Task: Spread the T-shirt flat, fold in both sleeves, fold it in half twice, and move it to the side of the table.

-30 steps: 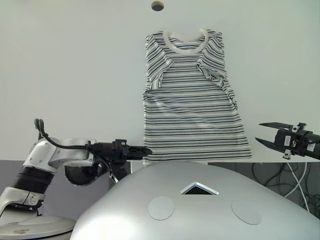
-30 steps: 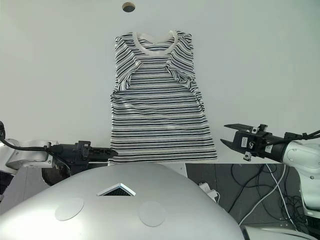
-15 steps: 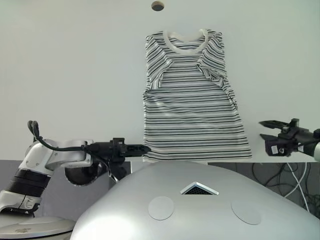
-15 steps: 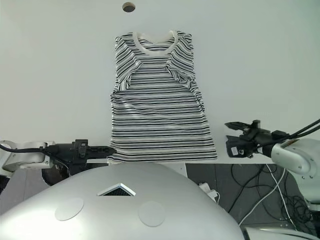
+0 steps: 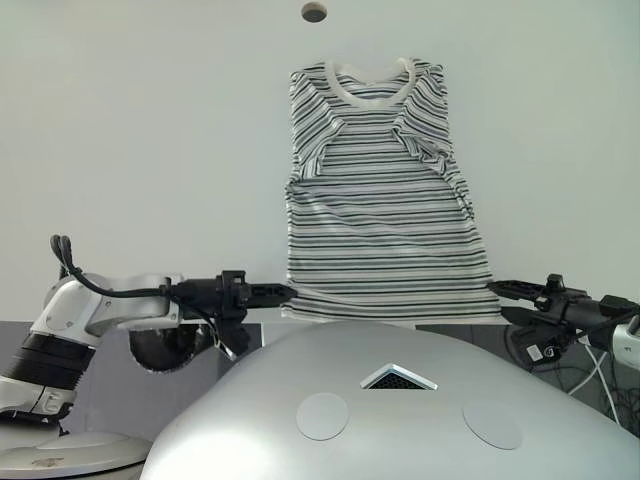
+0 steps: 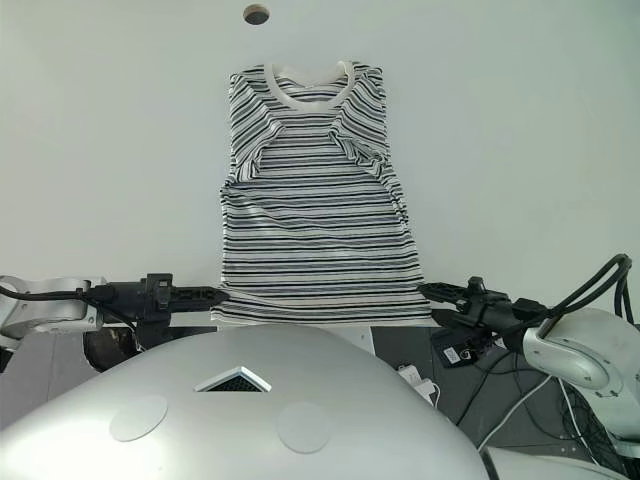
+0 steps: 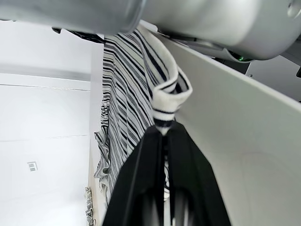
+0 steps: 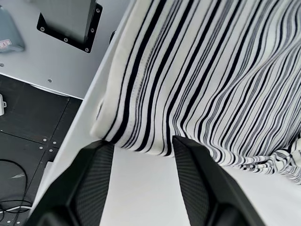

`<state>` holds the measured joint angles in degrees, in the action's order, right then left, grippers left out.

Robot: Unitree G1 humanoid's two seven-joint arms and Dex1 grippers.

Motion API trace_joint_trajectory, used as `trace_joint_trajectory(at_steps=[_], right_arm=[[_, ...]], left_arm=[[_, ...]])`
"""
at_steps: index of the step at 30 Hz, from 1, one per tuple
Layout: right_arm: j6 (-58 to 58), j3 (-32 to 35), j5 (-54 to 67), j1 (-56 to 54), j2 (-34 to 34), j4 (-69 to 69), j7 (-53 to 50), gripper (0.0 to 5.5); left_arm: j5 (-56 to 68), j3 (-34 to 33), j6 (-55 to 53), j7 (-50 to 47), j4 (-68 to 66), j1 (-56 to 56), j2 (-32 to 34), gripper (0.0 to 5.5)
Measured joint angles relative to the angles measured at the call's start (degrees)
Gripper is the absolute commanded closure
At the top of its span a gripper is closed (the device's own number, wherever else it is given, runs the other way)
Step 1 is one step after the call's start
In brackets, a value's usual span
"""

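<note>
Right gripper is swinging in from the side — now arriving at the near right hem corner of the T-shirt.

Its fingers are standing well apart, gripping nothing, with the hem corner lying just at their tips. The left gripper is pinching the near left hem corner, closed tight on a raised fold of striped cloth. The T-shirt is lying flat on the white table — collar at the far end, both sleeves folded in over the chest, hem along the near edge. A small round hole in the table is just beyond the collar.
</note>
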<state>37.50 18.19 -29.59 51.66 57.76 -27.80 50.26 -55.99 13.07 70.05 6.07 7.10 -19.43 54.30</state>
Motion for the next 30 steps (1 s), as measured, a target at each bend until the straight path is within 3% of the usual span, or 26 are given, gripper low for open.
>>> trace_joint_trajectory(at_steps=[7,20,30], right_arm=[[-0.27,-4.77,-1.39,-5.22,0.12,-0.03,-0.96,3.18],[-3.94,-3.65,4.56,-2.43,1.98,-4.30,5.22,5.47],[-6.98,-3.17,7.14,-4.52,0.18,-4.19,4.62,5.47]], left_arm=[[0.01,0.40,-0.61,0.00,0.35,0.20,0.32,5.49],[4.25,1.02,-4.26,4.01,0.84,0.98,0.72,5.50],[16.16,2.98,-9.29,12.72,2.29,-1.16,3.24,5.50]])
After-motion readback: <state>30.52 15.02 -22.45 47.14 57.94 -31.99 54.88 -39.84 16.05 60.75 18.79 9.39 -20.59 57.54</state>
